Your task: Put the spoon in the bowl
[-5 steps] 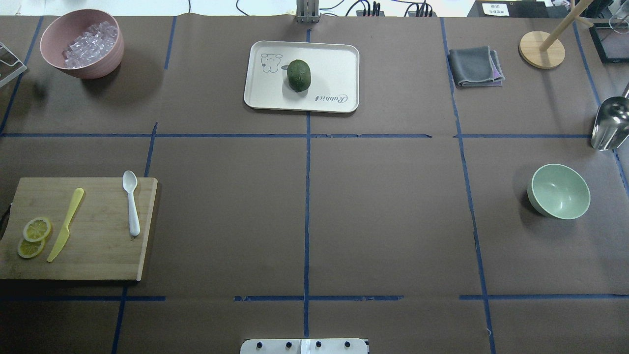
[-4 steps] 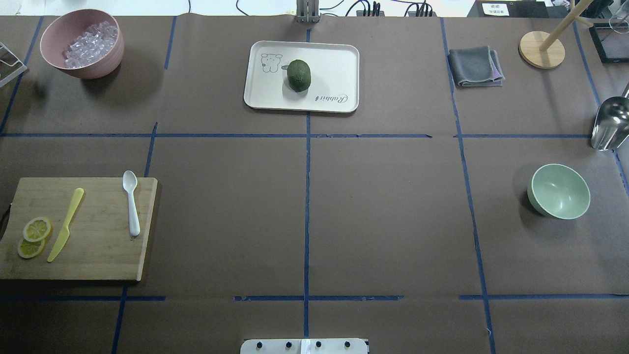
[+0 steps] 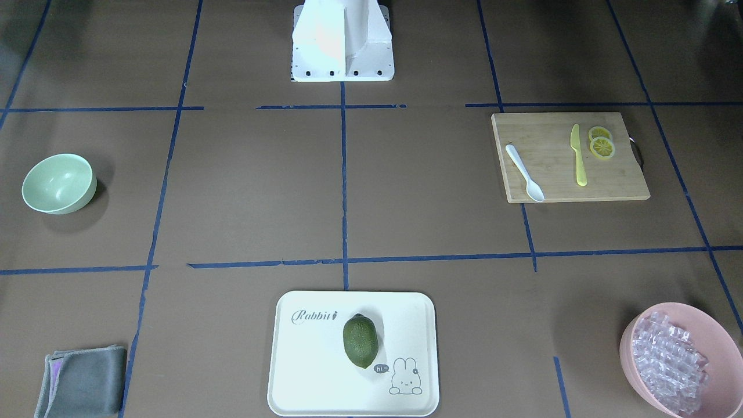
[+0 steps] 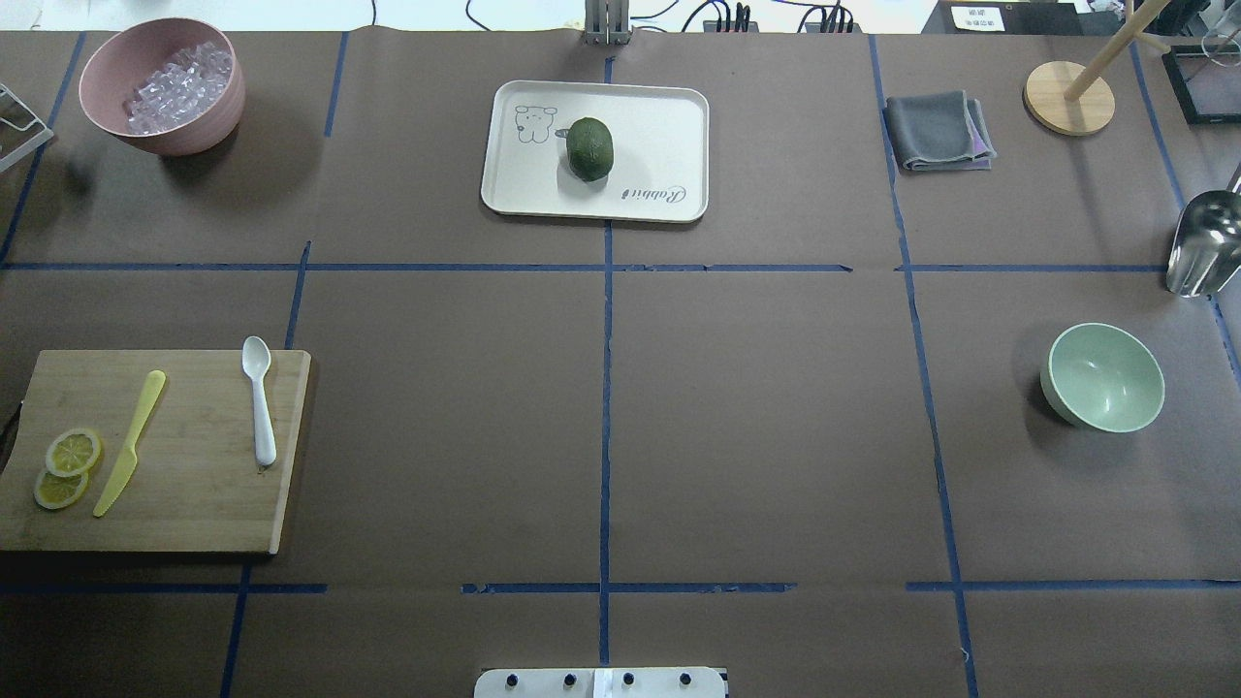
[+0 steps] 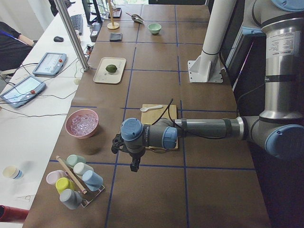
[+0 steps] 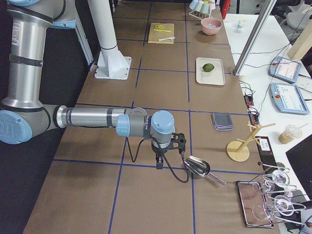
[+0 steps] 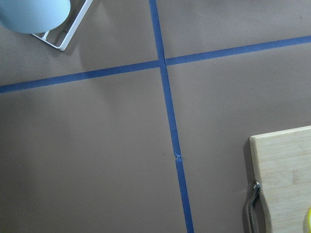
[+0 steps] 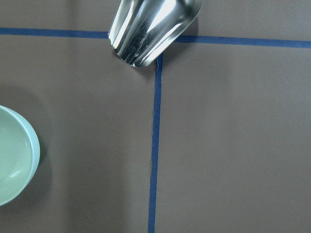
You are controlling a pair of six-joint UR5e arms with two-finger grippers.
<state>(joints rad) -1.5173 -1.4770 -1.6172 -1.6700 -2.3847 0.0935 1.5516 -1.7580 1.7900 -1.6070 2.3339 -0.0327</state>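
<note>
A: Brown-papered table [image 4: 776,436], taped grid. Spoon [image 4: 259,400] lies on the cutting board [image 4: 194,494], robot's left side; bowl [image 4: 1102,376] stands far right.

B: Handling?

A: Likely light, stiff, slick plastic; grip mid-handle. Left gripper [image 5: 134,165] hangs off the board's outer end, well apart from the spoon. Finger spread on it and on the right gripper [image 6: 158,165]: cannot tell.

A wooden cutting board [image 4: 194,494] on the brown surface [image 4: 776,436] carries a translucent yellow plastic knife [image 4: 130,443], with two overlapping lemon slices [image 4: 73,452] just beside it. A pink bowl [image 4: 208,121] holds clear cubes [image 4: 179,85]. A dark green fruit [image 4: 589,148] sits on a white rabbit-print tray [image 4: 659,126]. A folded grey cloth [image 4: 936,131], wooden stand [image 4: 1068,97] and metal scoop [image 4: 1204,242] lie apart.
</note>
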